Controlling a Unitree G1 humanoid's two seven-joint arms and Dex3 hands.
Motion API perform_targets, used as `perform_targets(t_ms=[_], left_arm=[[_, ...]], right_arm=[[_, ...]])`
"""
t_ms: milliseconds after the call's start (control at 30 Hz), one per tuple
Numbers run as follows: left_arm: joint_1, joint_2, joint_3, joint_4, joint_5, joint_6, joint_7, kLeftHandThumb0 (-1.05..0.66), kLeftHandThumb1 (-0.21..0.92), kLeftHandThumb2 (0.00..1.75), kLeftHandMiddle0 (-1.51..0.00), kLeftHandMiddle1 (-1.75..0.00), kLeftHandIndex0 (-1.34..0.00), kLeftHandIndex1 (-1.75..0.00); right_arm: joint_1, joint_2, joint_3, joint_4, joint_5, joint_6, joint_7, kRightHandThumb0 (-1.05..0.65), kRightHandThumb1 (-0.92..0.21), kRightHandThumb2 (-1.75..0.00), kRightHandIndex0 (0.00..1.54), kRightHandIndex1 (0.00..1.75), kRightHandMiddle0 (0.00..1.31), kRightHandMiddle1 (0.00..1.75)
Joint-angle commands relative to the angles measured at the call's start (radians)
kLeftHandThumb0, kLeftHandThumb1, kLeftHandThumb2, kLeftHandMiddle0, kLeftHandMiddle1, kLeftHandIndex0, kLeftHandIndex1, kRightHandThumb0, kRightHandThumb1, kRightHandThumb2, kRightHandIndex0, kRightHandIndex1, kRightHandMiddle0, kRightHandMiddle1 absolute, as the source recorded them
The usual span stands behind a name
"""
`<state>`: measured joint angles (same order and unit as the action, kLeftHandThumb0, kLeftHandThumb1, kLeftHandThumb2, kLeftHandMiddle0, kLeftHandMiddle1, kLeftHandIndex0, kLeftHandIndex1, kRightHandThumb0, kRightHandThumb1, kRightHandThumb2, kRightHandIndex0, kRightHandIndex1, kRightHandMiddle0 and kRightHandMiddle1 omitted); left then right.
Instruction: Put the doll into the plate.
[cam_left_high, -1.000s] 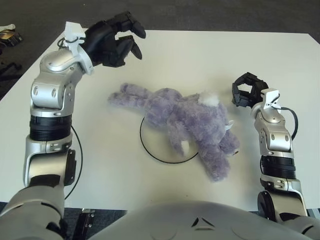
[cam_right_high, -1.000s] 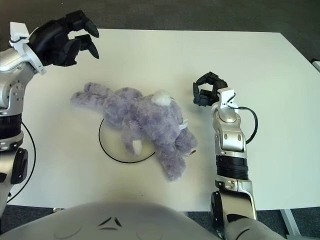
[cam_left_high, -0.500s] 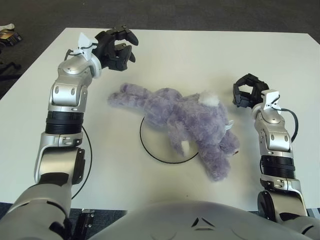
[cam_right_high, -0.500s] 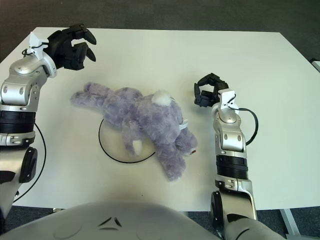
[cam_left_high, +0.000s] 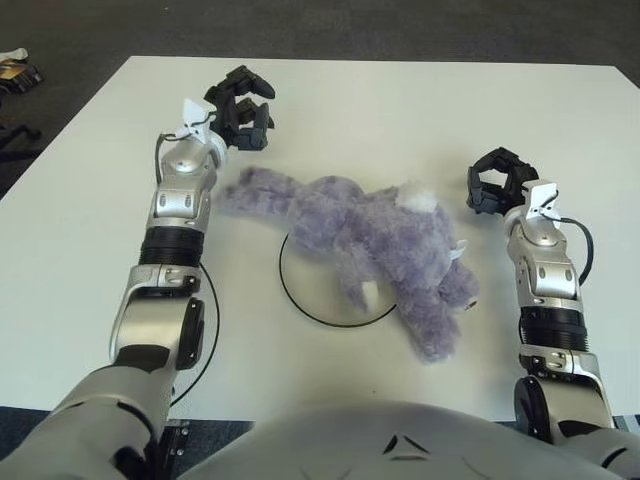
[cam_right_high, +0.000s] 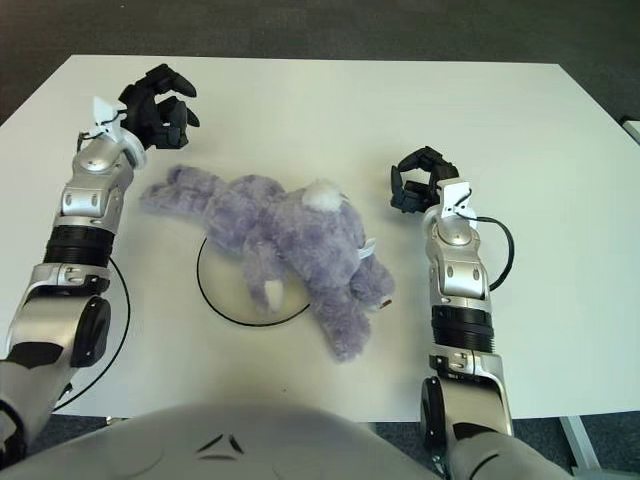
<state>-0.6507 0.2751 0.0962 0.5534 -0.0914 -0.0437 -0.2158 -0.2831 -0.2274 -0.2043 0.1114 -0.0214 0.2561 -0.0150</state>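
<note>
The purple doll (cam_left_high: 365, 245) is seen lying between the two hands, sprawled across the plate (cam_left_high: 300, 295), whose dark rim is partly covered. The left hand (cam_left_high: 240, 108) is held just beyond the doll's outstretched limb, fingers curled and empty. The right hand (cam_left_high: 497, 182) is shown beside the doll's tail end, likewise curled on nothing.

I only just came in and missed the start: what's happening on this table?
A humanoid robot is working with a purple plush doll and a flat white plate on a white table. The doll lies sprawled across the plate, spilling over its edges. Neither hand holds it: the left robot hand hovers behind the doll's far-left end with fingers curled on nothing, and the right robot hand shows to the doll's right, also curled and empty.
</note>
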Motion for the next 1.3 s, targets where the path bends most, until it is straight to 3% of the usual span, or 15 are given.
perform_targets(t_ms=[0, 300, 500, 1267], left_arm=[[-0.014, -0.022, 0.026, 0.214, 0.026, -0.129, 0.067, -0.01, 0.27, 1.38, -0.54, -1.75, -0.52, -1.75], [-0.077, -0.079, 0.076, 0.422, -0.001, -0.172, 0.192, -0.01, 0.20, 1.45, -0.58, -1.75, -0.57, -1.75], [-0.114, -0.089, 0.132, 0.515, -0.058, -0.169, 0.169, -0.01, 0.15, 1.51, -0.62, -1.75, -0.61, -1.75], [-0.077, -0.134, 0.173, 0.444, -0.104, -0.136, 0.190, -0.01, 0.13, 1.54, -0.64, -1.75, -0.63, -1.75]], right_arm=[[0.002, -0.008, -0.012, 0.057, -0.004, -0.033, -0.021, -0.46, -0.38, -1.23, 1.18, 1.75, 0.56, 1.75], [0.000, 0.009, -0.028, 0.116, 0.004, -0.108, -0.067, -0.46, -0.39, -1.22, 1.18, 1.75, 0.55, 1.75], [0.002, 0.010, -0.032, 0.131, 0.009, -0.133, -0.079, -0.45, -0.40, -1.21, 1.16, 1.75, 0.55, 1.75], [0.010, 0.013, -0.029, 0.138, 0.008, -0.143, -0.083, -0.46, -0.39, -1.22, 1.15, 1.75, 0.55, 1.75]])
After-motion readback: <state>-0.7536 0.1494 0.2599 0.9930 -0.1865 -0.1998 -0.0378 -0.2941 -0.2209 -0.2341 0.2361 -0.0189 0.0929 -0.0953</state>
